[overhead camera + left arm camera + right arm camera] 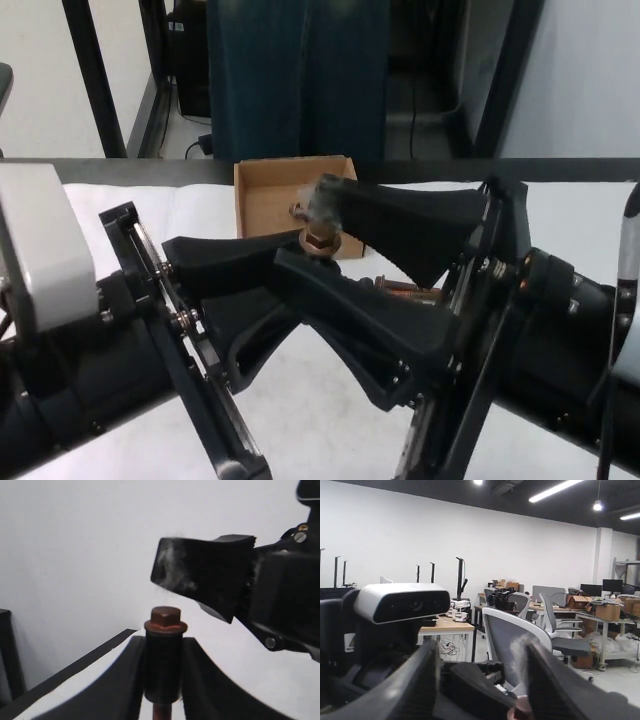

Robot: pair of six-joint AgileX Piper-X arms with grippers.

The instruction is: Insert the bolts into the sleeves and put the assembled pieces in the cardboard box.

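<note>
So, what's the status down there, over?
Left gripper shut on sleeve, bolt seated in it. Right gripper open at the bolt head. Cardboard box just beyond, nothing seen between.

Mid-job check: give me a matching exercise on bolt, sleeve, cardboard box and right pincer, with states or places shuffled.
1 bolt
2 sleeve
3 cardboard box
4 right pincer

a open
b clamped in the left pincer
c seated in the sleeve
d on the bench, beyond the pincers

Pairs: 1-c, 2-b, 3-d, 4-a
</note>
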